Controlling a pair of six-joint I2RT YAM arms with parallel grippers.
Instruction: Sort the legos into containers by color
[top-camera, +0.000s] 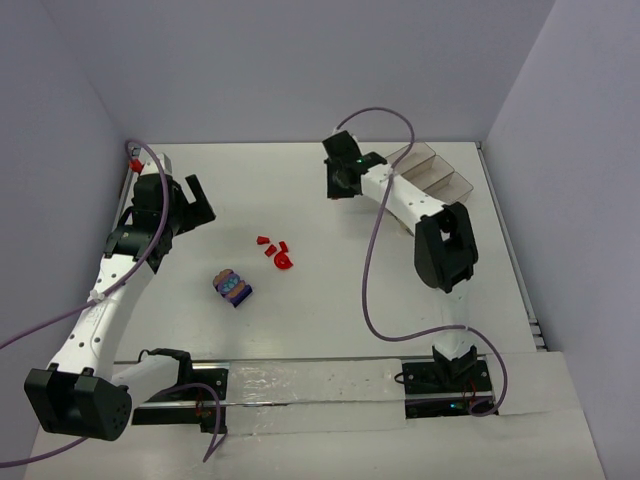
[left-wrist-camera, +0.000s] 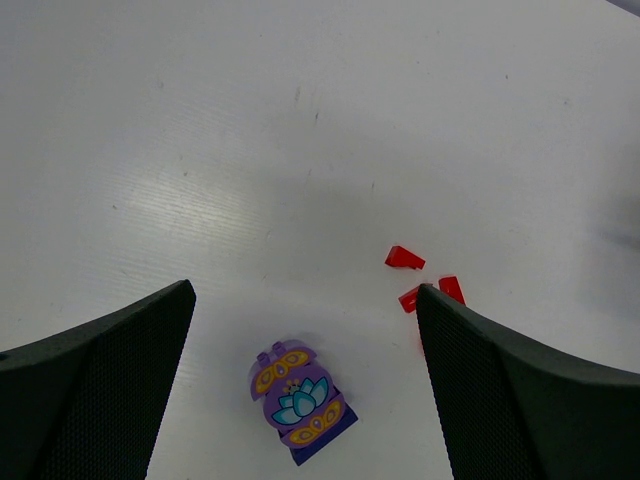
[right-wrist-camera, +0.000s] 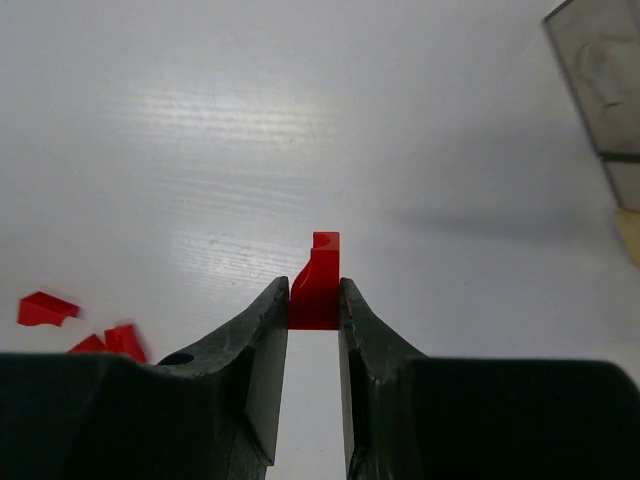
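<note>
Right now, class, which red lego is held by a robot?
The red lego pinched between the fingers of the right gripper; the other red legos lie loose on the table.

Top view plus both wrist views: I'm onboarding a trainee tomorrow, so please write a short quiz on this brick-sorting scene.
1. True or false: the right pincer is shut on a red brick.
2. What lies on the table under the open left pincer? A) a green ball B) a purple brick C) a yellow cup
3. Fill in: in the top view, the tray sits at the table's far ____ corner.
Key: 1 true; 2 B; 3 right.
</note>
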